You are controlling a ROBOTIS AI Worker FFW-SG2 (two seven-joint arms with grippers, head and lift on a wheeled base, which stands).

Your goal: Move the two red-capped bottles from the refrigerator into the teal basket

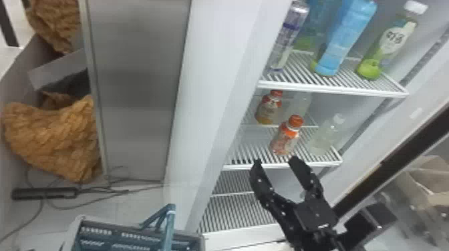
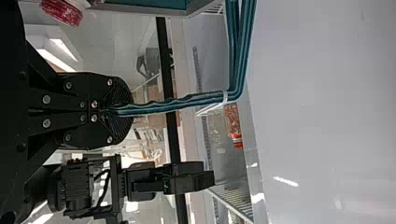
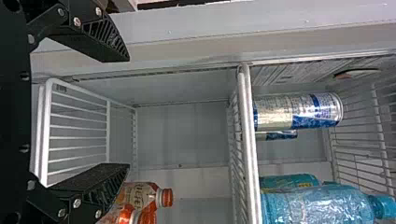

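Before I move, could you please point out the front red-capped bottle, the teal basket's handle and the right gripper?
Front red-capped bottle (image 1: 284, 140): head view, on its labelled body.
Teal basket's handle (image 2: 196, 99): left wrist view, on its ridged grip.
Right gripper (image 1: 275, 161): head view, midway between its parted fingertips.

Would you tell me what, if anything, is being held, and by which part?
The left gripper holds the teal basket by its grooved handle; the right gripper is open and empty.
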